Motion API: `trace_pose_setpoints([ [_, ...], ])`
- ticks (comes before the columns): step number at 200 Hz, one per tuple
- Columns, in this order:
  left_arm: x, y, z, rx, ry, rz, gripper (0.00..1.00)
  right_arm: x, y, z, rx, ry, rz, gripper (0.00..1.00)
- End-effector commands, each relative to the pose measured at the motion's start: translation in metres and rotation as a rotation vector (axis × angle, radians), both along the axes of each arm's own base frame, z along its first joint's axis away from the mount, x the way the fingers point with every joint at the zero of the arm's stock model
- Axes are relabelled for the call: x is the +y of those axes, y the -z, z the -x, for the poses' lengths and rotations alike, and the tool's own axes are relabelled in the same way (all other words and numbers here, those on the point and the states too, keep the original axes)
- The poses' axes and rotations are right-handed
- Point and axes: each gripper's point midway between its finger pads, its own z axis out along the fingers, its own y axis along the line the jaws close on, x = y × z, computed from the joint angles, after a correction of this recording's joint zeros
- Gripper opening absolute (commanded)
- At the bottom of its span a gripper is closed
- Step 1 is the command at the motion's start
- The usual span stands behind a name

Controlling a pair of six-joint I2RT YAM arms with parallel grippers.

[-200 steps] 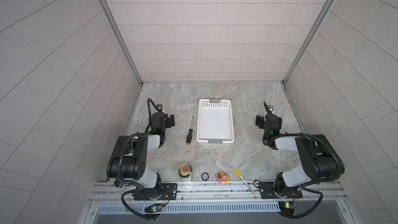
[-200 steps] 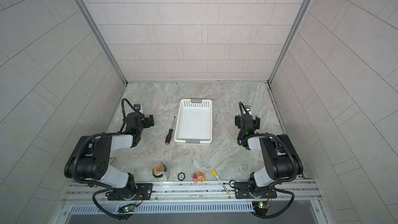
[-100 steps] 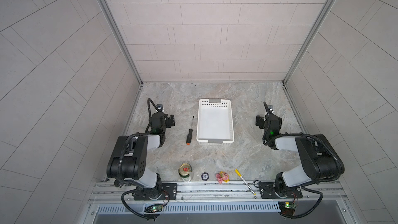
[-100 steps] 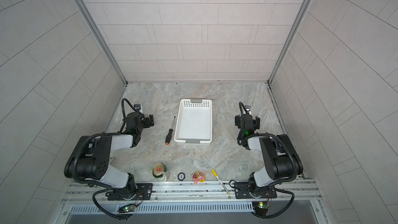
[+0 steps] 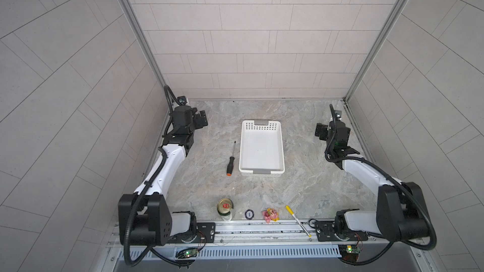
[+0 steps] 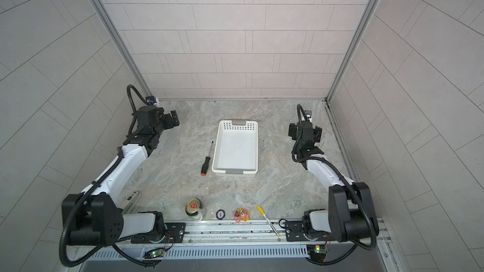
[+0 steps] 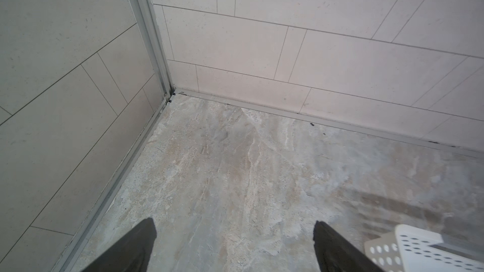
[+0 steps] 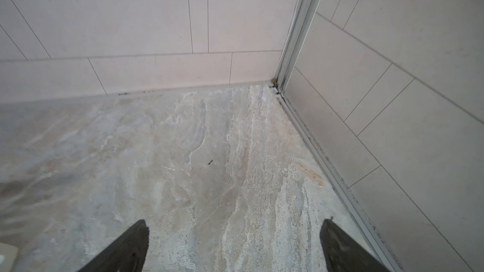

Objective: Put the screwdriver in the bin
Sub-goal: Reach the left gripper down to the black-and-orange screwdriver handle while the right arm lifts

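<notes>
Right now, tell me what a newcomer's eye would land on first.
The white perforated bin sits empty in the middle of the table, with the orange-capped screwdriver lying alongside it on the left arm's side, not touching. The left gripper and right gripper hang open and empty near the far corners.

Left tool, right tool: jaws apart

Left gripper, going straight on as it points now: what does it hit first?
Probably bare table, since the open left gripper seems tilted down; if it runs level, the back wall. The bin sits off to one side, out of that line.
</notes>
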Motion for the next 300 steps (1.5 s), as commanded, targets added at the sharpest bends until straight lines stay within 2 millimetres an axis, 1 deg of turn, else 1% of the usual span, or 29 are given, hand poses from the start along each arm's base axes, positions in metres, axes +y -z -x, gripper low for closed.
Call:
trace_pose_setpoints([
  [1, -0.016, 0.003, 0.032, 0.108, 0.056, 0.077, 1.00, 0.003, -0.016, 0.018, 0.056, 0.016, -0.076, 1.00],
  [15, -0.017, -0.008, 0.046, 0.090, 0.050, 0.108, 1.00, 0.008, -0.037, 0.022, 0.057, -0.008, -0.110, 1.00],
  [22, -0.019, -0.010, 0.052, 0.093, 0.053, 0.125, 1.00, 0.009, -0.046, 0.025, 0.063, -0.007, -0.126, 1.00],
  [33, -0.023, -0.006, 0.062, 0.137, 0.069, 0.145, 1.00, 0.010, -0.055, 0.029, 0.072, -0.001, -0.140, 1.00],
  [46, -0.031, -0.002, 0.075, 0.205, 0.107, 0.172, 1.00, 0.012, -0.060, 0.032, 0.094, -0.012, -0.145, 1.00],
  [74, -0.063, 0.012, 0.098, 0.292, 0.245, 0.290, 1.00, 0.026, -0.058, 0.041, 0.192, -0.101, -0.155, 1.00],
  [86, -0.072, 0.025, 0.109, 0.341, 0.268, 0.329, 1.00, 0.031, -0.058, 0.046, 0.216, -0.123, -0.179, 0.99],
  [102, -0.081, 0.047, 0.124, 0.443, 0.270, 0.353, 1.00, 0.052, -0.058, 0.049, 0.227, -0.246, -0.208, 0.97],
  [116, -0.091, 0.067, 0.137, 0.528, 0.275, 0.336, 1.00, 0.061, -0.055, 0.052, 0.232, -0.284, -0.238, 0.97],
  [128, -0.097, 0.082, 0.147, 0.577, 0.265, 0.308, 1.00, 0.064, -0.050, 0.055, 0.253, -0.290, -0.253, 0.97],
  [142, -0.106, 0.094, 0.155, 0.595, 0.266, 0.297, 1.00, 0.064, -0.043, 0.058, 0.278, -0.286, -0.262, 0.96],
  [167, -0.122, 0.112, 0.164, 0.629, 0.277, 0.256, 1.00, 0.065, -0.025, 0.060, 0.312, -0.286, -0.274, 0.97],
  [175, -0.125, 0.120, 0.167, 0.650, 0.274, 0.224, 0.99, 0.066, -0.021, 0.060, 0.317, -0.288, -0.277, 0.97],
  [184, -0.127, 0.127, 0.168, 0.667, 0.271, 0.191, 0.97, 0.067, -0.015, 0.061, 0.330, -0.289, -0.281, 0.97],
  [208, -0.131, 0.138, 0.166, 0.682, 0.266, 0.119, 0.93, 0.063, -0.001, 0.064, 0.371, -0.266, -0.273, 0.97],
  [221, -0.131, 0.145, 0.164, 0.698, 0.260, 0.097, 0.92, 0.061, 0.000, 0.066, 0.381, -0.265, -0.259, 0.98],
  [231, -0.135, 0.151, 0.163, 0.712, 0.263, 0.089, 0.88, 0.061, 0.001, 0.066, 0.386, -0.267, -0.253, 0.98],
  [257, -0.146, 0.173, 0.162, 0.744, 0.284, 0.070, 0.87, 0.059, 0.002, 0.069, 0.397, -0.269, -0.240, 0.99],
  [275, -0.149, 0.187, 0.162, 0.777, 0.284, 0.053, 0.86, 0.057, 0.006, 0.072, 0.405, -0.267, -0.239, 0.99],
  [300, -0.152, 0.199, 0.159, 0.783, 0.286, 0.036, 0.82, 0.056, 0.011, 0.075, 0.418, -0.266, -0.243, 0.99],
])
